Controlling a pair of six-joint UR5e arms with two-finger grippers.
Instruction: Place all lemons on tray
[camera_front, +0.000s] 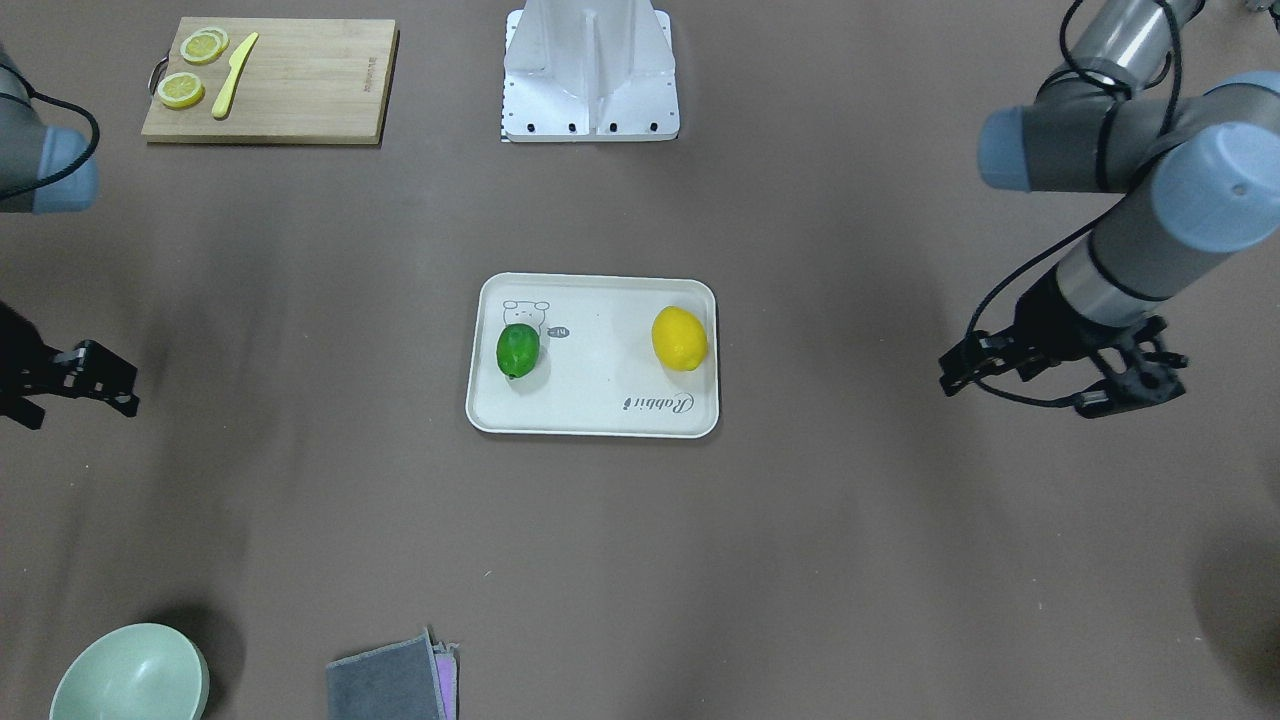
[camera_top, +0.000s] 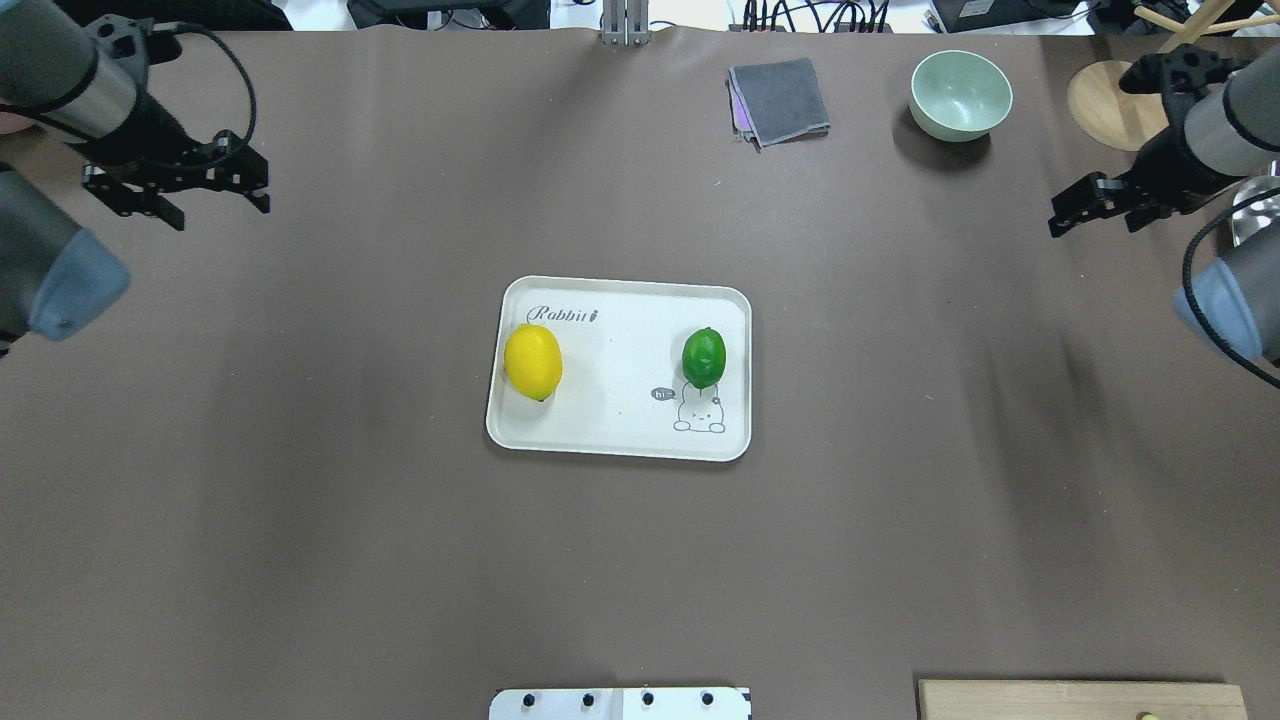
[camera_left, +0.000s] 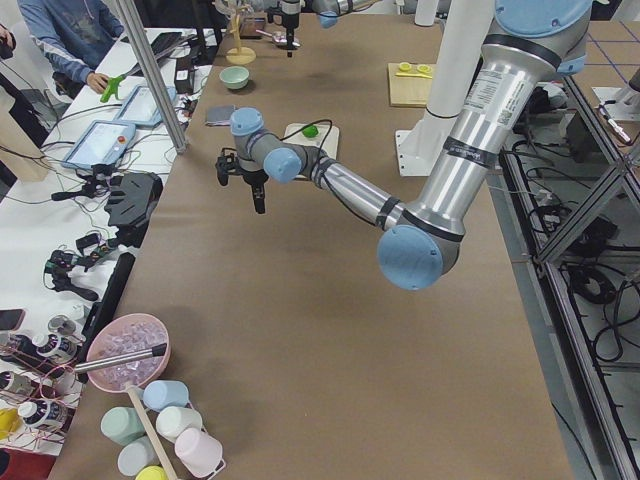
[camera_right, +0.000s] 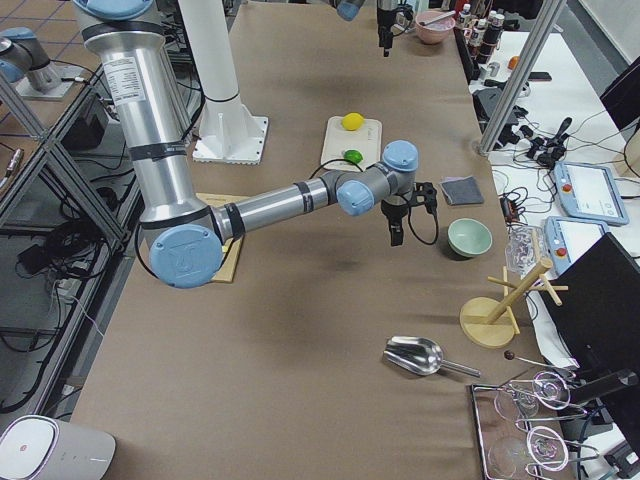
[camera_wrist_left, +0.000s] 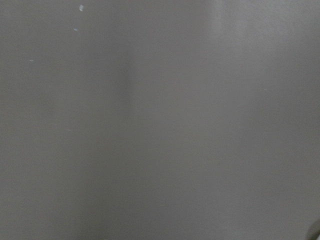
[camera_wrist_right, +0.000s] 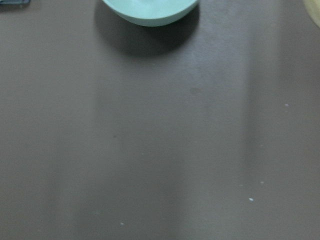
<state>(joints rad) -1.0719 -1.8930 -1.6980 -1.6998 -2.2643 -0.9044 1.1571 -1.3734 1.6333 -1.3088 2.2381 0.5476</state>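
The cream-white tray (camera_front: 600, 385) lies at the table's middle, also in the overhead view (camera_top: 620, 410). The yellow lemon (camera_front: 679, 338) (camera_top: 532, 362) rests inside it near the "Rabbit" script end. The green lemon (camera_front: 518, 350) (camera_top: 704, 357) rests inside it by the bear drawing. My left gripper (camera_top: 220, 212) (camera_front: 1015, 397) is open and empty, hovering far off the tray on my left. My right gripper (camera_top: 1095, 227) (camera_front: 80, 412) is open and empty, far off on my right. Both wrist views show mostly table surface.
A wooden cutting board (camera_front: 290, 90) with lemon slices and a yellow knife lies near my base on my right. A mint bowl (camera_top: 960, 95) and a folded grey cloth (camera_top: 780, 100) sit at the far edge. A wooden stand (camera_top: 1105, 105) is by my right gripper.
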